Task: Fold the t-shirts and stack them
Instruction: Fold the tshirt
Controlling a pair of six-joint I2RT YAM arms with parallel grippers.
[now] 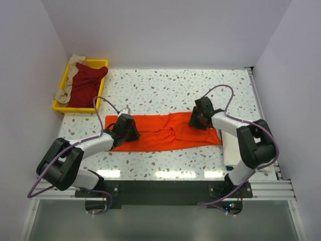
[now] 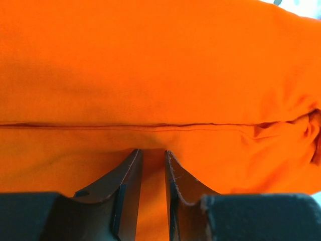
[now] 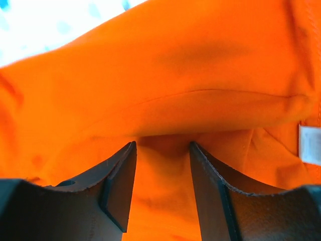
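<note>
The bright orange t-shirt (image 1: 165,131) lies folded into a long strip across the middle of the table. My left gripper (image 1: 128,128) sits low on its left end. In the left wrist view the jaws (image 2: 152,150) stand close together with orange cloth (image 2: 160,65) flat beneath them. My right gripper (image 1: 199,119) sits on the strip's right part. In the right wrist view its jaws (image 3: 161,143) stand part open over the orange cloth (image 3: 190,55), beside the small white tag (image 3: 310,144). A dark red t-shirt (image 1: 86,83) and a beige one (image 1: 75,63) lie in the tray.
The yellow tray (image 1: 80,109) stands at the back left corner. A cream-white cloth (image 1: 230,149) lies at the table's right edge beside the right arm. White walls enclose the table on three sides.
</note>
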